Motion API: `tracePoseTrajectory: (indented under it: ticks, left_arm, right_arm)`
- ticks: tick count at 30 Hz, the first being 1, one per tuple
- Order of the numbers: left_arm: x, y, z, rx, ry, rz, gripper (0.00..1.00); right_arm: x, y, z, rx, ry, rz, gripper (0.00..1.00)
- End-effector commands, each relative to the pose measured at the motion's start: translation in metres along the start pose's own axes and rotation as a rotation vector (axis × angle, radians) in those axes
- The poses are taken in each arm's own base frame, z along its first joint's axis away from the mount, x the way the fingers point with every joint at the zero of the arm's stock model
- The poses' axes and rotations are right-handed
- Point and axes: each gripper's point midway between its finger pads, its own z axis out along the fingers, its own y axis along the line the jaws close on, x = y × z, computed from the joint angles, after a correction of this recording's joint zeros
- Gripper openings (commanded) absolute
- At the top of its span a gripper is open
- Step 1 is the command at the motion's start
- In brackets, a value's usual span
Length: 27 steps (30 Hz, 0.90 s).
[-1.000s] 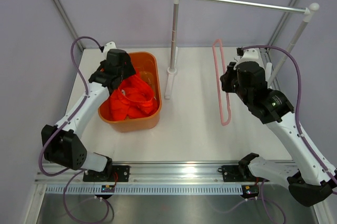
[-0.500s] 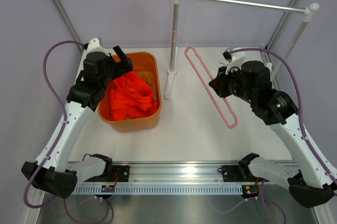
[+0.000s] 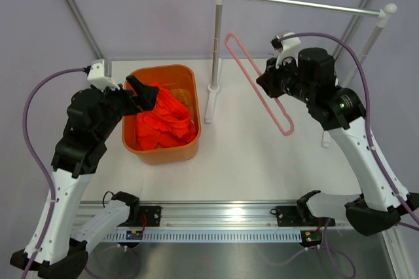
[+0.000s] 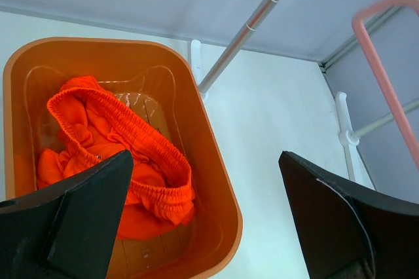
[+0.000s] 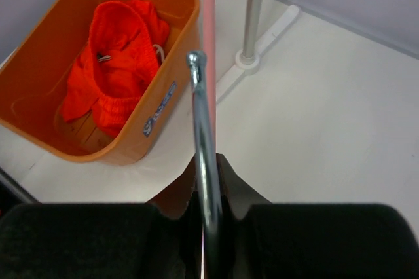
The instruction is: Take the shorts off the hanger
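Top external view, taking twelve o'clock as the far wall and six o'clock as the arm bases: the shorts [image 3: 163, 118] are lying crumpled in an orange basket [image 3: 160, 156], which is sitting at about nine o'clock on the white table [image 3: 242, 167]. They are completely off the hanger [image 3: 249, 73] and well apart from it.

The left gripper [image 3: 141, 92] is hovering over the basket's nine o'clock rim, pointing toward three o'clock. Its jaws are standing wide apart with nothing between them. Through the left wrist camera I am looking between the two black fingers [image 4: 78, 213] slantwise down at the elastic waistband, which is curling across the heap of red-orange cloth.

The right gripper [image 3: 265, 84] is holding the hanger up in the air at about two o'clock, near the silver rail [image 3: 301, 4] but not touching it. The pink loop is slanting from about eleven o'clock down to five o'clock past the gripper. The right wrist camera is showing the jaws pressed together on the small metal hook [image 5: 200, 115], with the pink bar running straight on beyond it. The rail's near white post [image 3: 215, 43] is standing between the basket and the hanger.
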Motion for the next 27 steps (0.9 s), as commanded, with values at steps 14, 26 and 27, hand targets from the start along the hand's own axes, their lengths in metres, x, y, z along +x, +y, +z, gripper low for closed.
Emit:
tracePoseTrajectory:
  ticks: [14, 26, 27]
  left_arm:
    - [0.02, 0.005, -0.033, 0.051, 0.014, 0.128, 0.99]
    - [0.034, 0.01, -0.023, 0.054, 0.037, 0.144, 0.99]
    - [0.036, 0.012, -0.021, 0.051, 0.041, 0.147, 0.99]
  right_arm:
    - [-0.101, -0.098, 0.077, 0.441, -0.06, 0.06, 0.0]
    - [-0.117, -0.126, 0.111, 0.466, -0.125, 0.071, 0.0]
    - [-0.115, -0.128, 0.116, 0.466, -0.122, 0.07, 0.0]
